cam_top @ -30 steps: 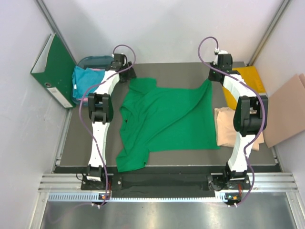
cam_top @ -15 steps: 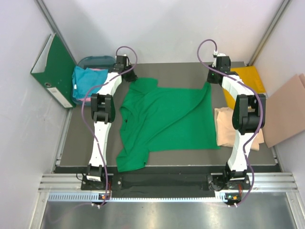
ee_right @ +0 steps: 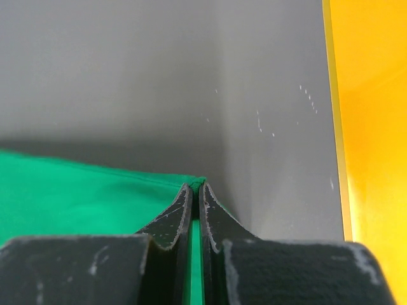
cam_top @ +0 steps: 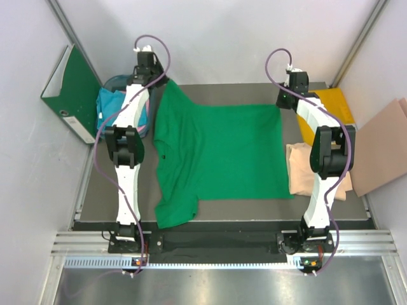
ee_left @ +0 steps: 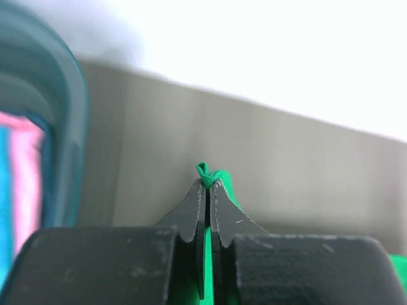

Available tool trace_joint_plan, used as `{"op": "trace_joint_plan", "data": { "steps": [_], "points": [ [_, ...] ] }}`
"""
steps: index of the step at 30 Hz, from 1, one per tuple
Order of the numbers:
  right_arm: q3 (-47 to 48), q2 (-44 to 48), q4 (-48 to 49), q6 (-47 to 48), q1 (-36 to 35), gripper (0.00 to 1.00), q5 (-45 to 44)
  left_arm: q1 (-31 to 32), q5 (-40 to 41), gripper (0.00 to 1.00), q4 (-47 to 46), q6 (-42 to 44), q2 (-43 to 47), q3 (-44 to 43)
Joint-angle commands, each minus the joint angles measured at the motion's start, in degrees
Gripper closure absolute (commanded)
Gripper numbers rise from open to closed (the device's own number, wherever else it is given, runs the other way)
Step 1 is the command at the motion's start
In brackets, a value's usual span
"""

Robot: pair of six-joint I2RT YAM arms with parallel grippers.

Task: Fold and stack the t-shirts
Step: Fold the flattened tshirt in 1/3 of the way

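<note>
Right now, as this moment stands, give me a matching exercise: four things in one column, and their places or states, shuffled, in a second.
Things:
1. green t-shirt
2. beige t-shirt
3. yellow folder
4. green binder

Places or states:
A. lying flat at the far right
B. standing propped at the far left
C. bunched just right of the spread shirt
D. spread out in the middle, its far edge pinched at both ends by the left gripper and the right gripper

Pairs: 1-D, 2-C, 3-A, 4-B
</note>
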State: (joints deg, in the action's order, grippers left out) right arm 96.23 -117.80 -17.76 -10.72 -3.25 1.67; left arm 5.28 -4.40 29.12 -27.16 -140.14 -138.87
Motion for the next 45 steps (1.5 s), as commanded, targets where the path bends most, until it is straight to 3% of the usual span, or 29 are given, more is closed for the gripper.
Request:
{"op": "trace_joint_plan", "data": {
  "steps": [1, 8, 13, 19, 29, 35, 36, 37, 39, 40, 41, 42, 44, 45],
  "points": [
    [5.0, 0.8, -0.8, -1.5, 0.1, 1.0, 0.4, -0.5, 2.0, 1.0, -5.5, 0.7, 7.2, 0.7],
    [6.1, 0.8, -2.4, -2.2, 0.1, 1.0, 1.8, -0.6, -0.3, 1.0, 0.8, 1.9, 11.4, 1.6],
    [1.4, 3.4, -2.8, -2.5, 0.0, 1.0, 3.2, -0.3, -5.6, 1.0, 3.2, 0.0, 19.4, 16.9],
    [-8.7, 8.8, -2.5, -2.7, 0.0, 1.0, 5.3, -0.3, -2.4, 1.0, 6.8, -1.1, 28.9, 30.8],
    [-22.5, 18.7, -2.0, -4.0, -0.4, 1.0, 7.0, -0.3, 6.8, 1.0, 15.5, -1.5, 34.1, 32.4],
    [-25.5, 17.3, -4.3, -3.4, -0.5, 0.96, 7.9, -0.3, 6.8, 1.0, 22.1, -1.6, 33.1, 34.6],
    [-24.9, 16.6, -6.3, -3.3, -0.5, 0.93, 8.3, -0.3, 7.0, 1.0, 23.8, -1.7, 32.7, 34.3],
    [-24.5, 15.2, -7.3, -3.1, -0.5, 0.81, 8.6, -0.3, 6.9, 1.0, 24.8, -2.1, 32.6, 34.5],
    [-23.0, 13.8, -10.3, -2.6, -0.5, 0.69, 9.3, -0.3, 7.0, 1.0, 26.1, -2.2, 32.9, 36.1],
    [-22.8, 13.3, -10.5, -2.5, -0.5, 0.52, 9.6, -0.3, 7.8, 1.0, 26.2, -2.4, 33.8, 37.0],
    [-22.7, 13.5, -10.5, -2.5, -0.5, 0.44, 10.2, -0.3, 8.1, 1.0, 25.7, -2.3, 34.3, 38.3],
    [-23.0, 13.7, -10.2, -2.6, -0.5, 0.3, 10.3, -0.3, 8.4, 1.0, 25.5, -2.3, 34.9, 38.9],
    [-23.3, 15.0, -9.1, -2.8, -0.5, 0.18, 9.6, -0.3, 8.7, 1.0, 25.8, -2.0, 36.2, 40.2],
    [-22.9, 15.4, -9.0, -3.0, -0.5, 0.08, 9.2, -0.3, 8.9, 1.0, 26.3, -1.9, 36.7, 40.6]
  ]
}}
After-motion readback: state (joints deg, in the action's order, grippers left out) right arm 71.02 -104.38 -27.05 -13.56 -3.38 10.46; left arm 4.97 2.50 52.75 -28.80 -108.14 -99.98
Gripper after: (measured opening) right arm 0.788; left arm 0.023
